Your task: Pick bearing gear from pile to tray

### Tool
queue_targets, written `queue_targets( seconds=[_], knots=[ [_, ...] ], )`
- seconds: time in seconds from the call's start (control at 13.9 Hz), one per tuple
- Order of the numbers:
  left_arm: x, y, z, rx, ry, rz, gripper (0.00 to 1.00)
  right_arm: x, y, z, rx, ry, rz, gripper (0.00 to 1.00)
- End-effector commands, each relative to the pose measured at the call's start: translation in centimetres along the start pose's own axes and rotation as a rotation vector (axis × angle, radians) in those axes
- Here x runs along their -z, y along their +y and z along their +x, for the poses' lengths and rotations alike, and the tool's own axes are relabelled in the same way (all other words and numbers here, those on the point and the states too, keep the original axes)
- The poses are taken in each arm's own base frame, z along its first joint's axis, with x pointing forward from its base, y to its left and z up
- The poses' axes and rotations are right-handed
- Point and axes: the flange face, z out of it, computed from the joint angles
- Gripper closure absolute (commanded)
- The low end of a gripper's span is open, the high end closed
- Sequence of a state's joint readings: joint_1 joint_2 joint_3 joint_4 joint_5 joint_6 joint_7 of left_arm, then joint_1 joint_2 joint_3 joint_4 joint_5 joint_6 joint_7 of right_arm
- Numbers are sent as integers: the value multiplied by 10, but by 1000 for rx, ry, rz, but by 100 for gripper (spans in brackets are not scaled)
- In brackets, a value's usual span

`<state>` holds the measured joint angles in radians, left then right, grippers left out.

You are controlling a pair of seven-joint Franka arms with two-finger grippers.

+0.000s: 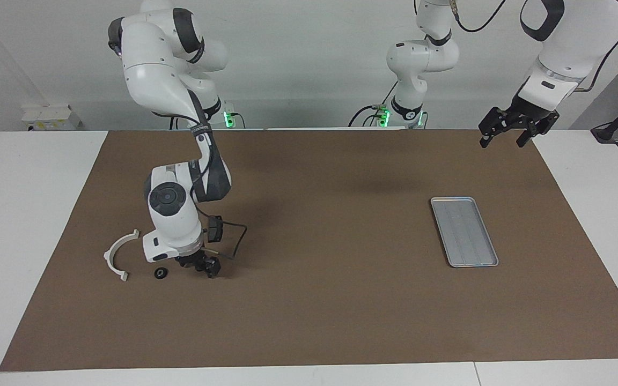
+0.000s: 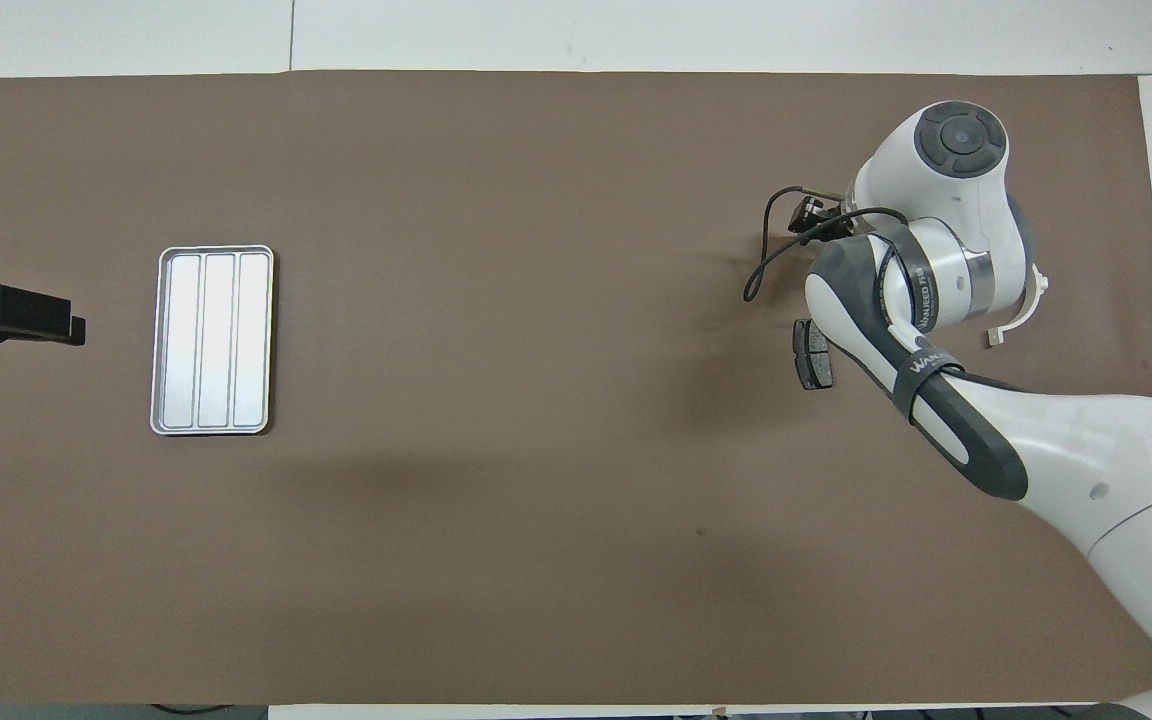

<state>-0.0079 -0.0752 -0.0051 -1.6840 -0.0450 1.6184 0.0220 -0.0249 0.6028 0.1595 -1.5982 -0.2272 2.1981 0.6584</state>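
Right gripper (image 1: 205, 268) low on the pile at the surface's right-arm end, jaws' state unclear; 1 black round piece (image 1: 161, 273) beside it; left gripper (image 1: 508, 131) waiting near the tray (image 1: 464, 231), jaws apart

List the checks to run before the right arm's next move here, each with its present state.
1. Position: right claw low at the mat, beside black round piece: ok.
2. Grip: a gear held in right claw: cannot tell.
3. Clearance: white half-ring apart from right claw: ok.
4. Target: tray empty: ok.
5. Other arm: left claw open, waiting in the air, not over tray: ok.
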Motion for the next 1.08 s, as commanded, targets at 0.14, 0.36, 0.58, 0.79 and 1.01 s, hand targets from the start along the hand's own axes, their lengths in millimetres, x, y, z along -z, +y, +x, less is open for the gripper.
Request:
queue_targets(
  seconds=[0.14, 0.36, 0.58, 0.79, 1.01],
  knots=[
    [1, 1, -7, 3, 5, -12, 0, -5, 3, 2, -57, -28, 36, 10],
    [1, 1, -7, 3, 5, -12, 0, -2, -1, -1, -53, -33, 32, 10],
    [2, 1, -7, 3, 8, -12, 0, -3, -1, -2, -52, -35, 32, 11],
    [1, 1, -7, 3, 5, -12, 0, -7, -2, -4, -49, -42, 27, 18],
    [1, 1, -7, 3, 5, -12, 0, -8, 0, -7, -48, -58, 15, 22]
  ],
)
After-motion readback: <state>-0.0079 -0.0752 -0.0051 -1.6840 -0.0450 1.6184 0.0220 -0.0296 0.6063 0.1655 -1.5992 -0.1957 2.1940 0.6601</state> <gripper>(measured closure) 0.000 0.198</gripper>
